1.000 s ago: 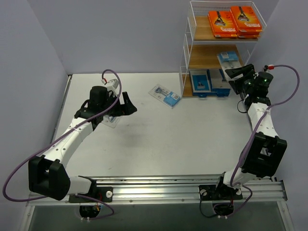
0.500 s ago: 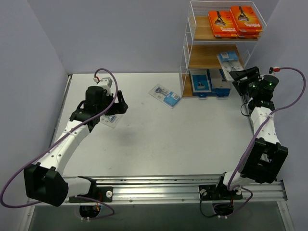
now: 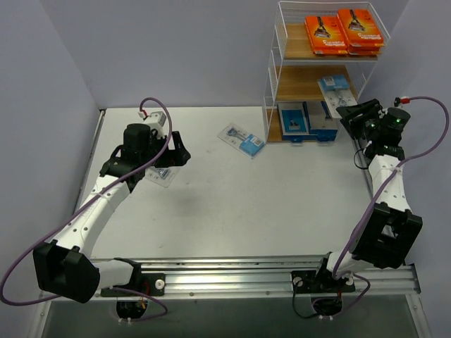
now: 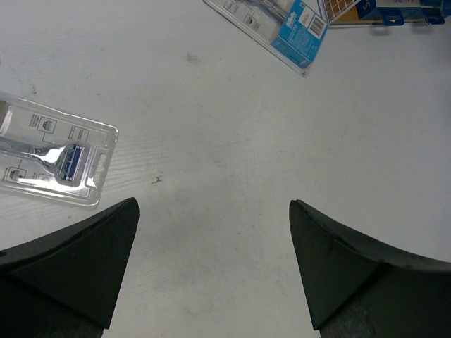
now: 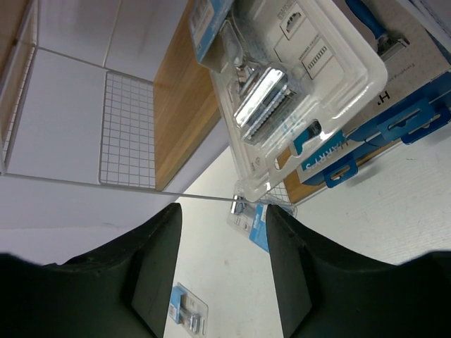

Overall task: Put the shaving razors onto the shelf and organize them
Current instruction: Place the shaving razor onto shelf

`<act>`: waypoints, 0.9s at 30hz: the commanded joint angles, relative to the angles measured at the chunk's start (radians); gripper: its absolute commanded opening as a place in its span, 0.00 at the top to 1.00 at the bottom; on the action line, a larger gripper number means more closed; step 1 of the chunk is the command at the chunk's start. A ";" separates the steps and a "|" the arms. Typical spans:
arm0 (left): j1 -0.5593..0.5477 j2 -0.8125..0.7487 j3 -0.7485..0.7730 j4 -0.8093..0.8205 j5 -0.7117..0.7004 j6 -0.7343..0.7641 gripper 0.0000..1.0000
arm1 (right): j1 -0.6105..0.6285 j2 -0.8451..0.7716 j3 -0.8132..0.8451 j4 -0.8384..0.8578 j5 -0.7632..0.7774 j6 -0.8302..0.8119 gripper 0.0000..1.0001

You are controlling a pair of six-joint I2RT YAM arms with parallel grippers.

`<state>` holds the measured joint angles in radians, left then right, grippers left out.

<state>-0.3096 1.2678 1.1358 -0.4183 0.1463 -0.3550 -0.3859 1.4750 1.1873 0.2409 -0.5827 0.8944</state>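
Near shelf — blister pack, blue end shelfward

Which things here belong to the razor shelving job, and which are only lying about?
Job: white wire shelf with wooden tiers; orange razor boxes; blue-and-grey razor boxes; shelved blister pack; loose blue-card blister pack; loose clear blister pack.
Merely there: purple cables; metal base rail.
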 commanded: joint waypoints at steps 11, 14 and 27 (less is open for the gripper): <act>0.004 -0.004 0.056 -0.004 0.065 -0.013 0.03 | -0.005 0.027 0.084 -0.028 -0.020 -0.034 0.54; 0.004 -0.002 0.056 -0.005 0.064 -0.013 0.03 | -0.005 0.024 0.077 -0.031 -0.017 -0.038 0.54; 0.004 0.018 0.051 0.006 0.079 -0.021 0.03 | -0.002 0.099 0.103 -0.003 -0.037 -0.040 0.57</act>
<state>-0.3096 1.2766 1.1488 -0.4305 0.2035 -0.3634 -0.3859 1.5650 1.2423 0.1974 -0.5915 0.8650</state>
